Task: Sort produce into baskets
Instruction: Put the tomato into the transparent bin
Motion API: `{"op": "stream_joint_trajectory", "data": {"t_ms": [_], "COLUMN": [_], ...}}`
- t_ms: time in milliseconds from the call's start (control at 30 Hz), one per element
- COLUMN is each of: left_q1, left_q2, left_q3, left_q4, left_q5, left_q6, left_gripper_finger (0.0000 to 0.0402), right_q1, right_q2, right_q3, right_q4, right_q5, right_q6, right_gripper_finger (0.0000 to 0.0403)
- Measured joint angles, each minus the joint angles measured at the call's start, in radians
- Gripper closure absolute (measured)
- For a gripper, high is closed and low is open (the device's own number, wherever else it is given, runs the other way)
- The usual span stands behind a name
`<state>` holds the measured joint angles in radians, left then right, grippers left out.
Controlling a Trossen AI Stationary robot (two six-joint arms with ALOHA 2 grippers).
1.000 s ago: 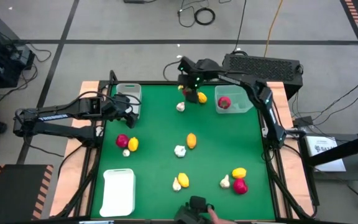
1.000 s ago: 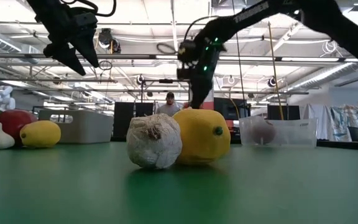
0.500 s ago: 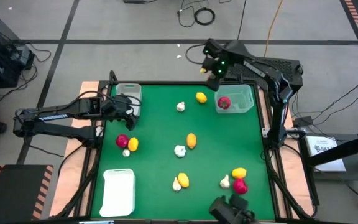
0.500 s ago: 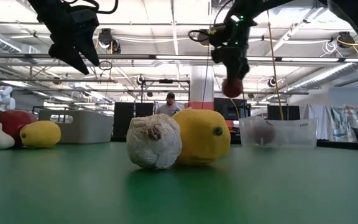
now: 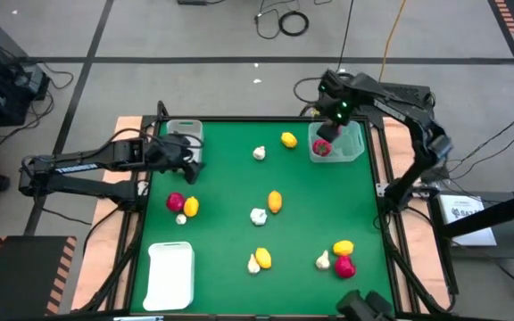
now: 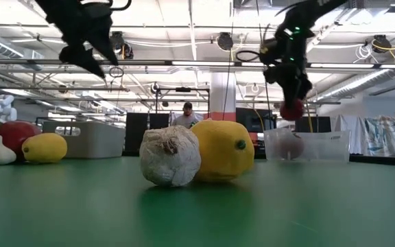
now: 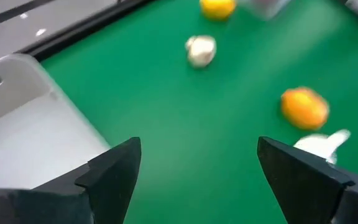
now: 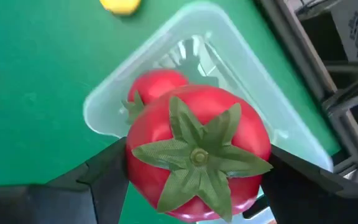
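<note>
High view: the right gripper (image 5: 328, 135) hangs over the clear square bin (image 5: 357, 152) at the bench's far right corner, clamped on a red fruit, with one red fruit (image 5: 321, 148) already inside. The left gripper (image 5: 184, 159) waits just beside the grey-white bin (image 5: 186, 130) at the far left corner. The flat white tray (image 5: 169, 275) at the near left corner looks bare. By my count twelve pieces lie loose on the bench (image 5: 230, 196), so the sorting has barely begun.

Low view: a garlic bulb (image 6: 170, 155) touching a yellow fruit (image 6: 222, 149) fills the middle. Level sight shows what the overhead cannot: the held red fruit (image 6: 292, 108) is in the air, above the clear bin's rim.

Left wrist view: both fingers spread wide with nothing between them, the grey-white bin's interior apparently bare, green bench beyond.

Right wrist view: the fingers press the held fruit's flanks. Only here do its green star top and the binned fruit directly beneath show plainly.
</note>
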<state>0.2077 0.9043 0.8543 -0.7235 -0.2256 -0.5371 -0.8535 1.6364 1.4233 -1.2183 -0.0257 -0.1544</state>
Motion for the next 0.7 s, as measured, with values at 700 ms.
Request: {"op": "stream_joint_trajectory", "data": {"t_ms": [700], "left_q1": [-0.023], "left_q2": [0.175], "left_q3": [0.0], "left_q4": [0.375], "left_q5": [0.023], "left_q6": [0.071], "left_gripper_finger": [0.0072], "right_q1": [-0.056], "right_q2": [-0.099], "right_q3": [-0.288], "right_q4": [0.246], "right_q5": [0.105], "right_q6": [0.147], "right_gripper_finger": [0.009]}}
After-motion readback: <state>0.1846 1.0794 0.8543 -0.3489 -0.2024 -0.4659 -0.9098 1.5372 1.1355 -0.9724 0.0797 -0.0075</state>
